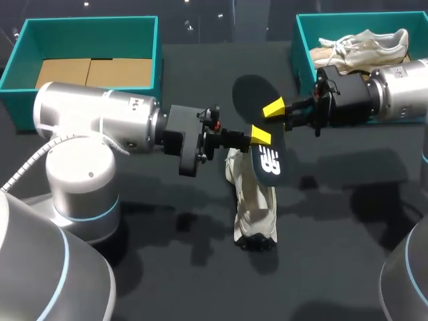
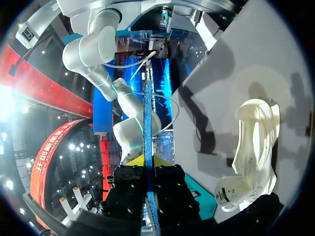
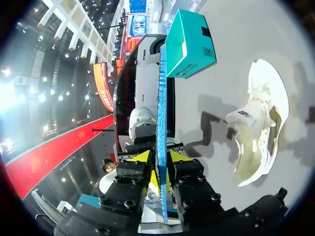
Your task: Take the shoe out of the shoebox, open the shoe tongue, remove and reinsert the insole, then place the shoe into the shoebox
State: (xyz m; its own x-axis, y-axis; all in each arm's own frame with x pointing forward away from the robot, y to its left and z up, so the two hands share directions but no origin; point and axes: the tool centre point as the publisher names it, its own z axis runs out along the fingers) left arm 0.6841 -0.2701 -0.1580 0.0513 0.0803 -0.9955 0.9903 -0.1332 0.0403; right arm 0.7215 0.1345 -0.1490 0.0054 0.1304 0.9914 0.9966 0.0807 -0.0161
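Held the insole (image 1: 266, 159) up off the table (image 1: 348, 267), pinched from two sides at once. Clamped it near its middle with the left gripper (image 1: 261, 136), reaching in from the left, and a little farther along with the right gripper (image 1: 273, 108), reaching in from the right. Showed edge-on in the left wrist view as a thin blue strip (image 2: 147, 128), squeezed between the left gripper's (image 2: 147, 164) yellow tips, with both fingers pressed against it. Showed the same in the right wrist view: insole (image 3: 161, 113) upright and gripped tight in the right gripper (image 3: 160, 164).

Found the shoe (image 1: 253, 200) lying on the table under the insole's near end, running near to far, touched by neither gripper. Lay off to one side of the fingers in both wrist views (image 2: 256, 142) (image 3: 261, 128).

Had the far-left shoebox (image 1: 93, 30) and the far-right shoebox (image 1: 304, 40) well apart from the shoe, with a second shoe (image 1: 368, 43) resting inside the latter.
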